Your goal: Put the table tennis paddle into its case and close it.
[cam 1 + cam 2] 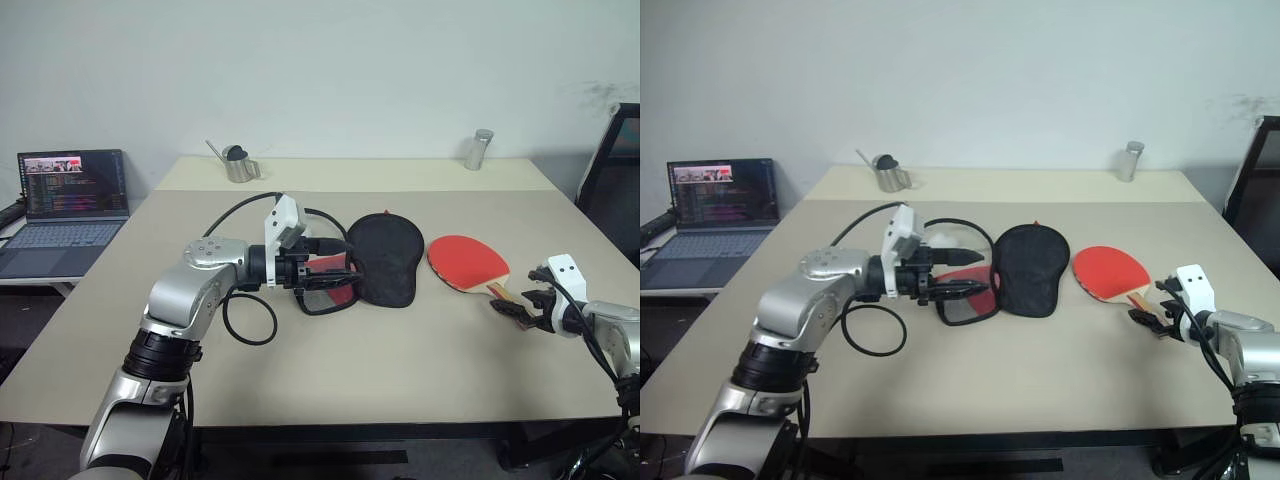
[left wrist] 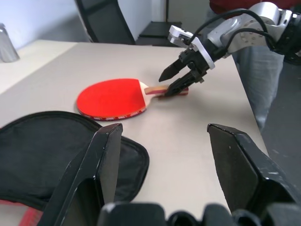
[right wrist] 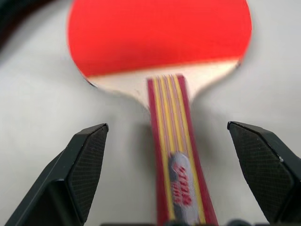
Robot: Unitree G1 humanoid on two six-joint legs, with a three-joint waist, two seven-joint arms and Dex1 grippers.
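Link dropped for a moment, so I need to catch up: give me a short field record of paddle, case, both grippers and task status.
paddle: table tennis paddle flat on the table, red face up, right of the case, not inside
case: case lying open, apart from the paddle
left gripper: left gripper above the case's left flap; empty
right gripper: right gripper open, fingers either side of the handle
status: paddle not yet picked up
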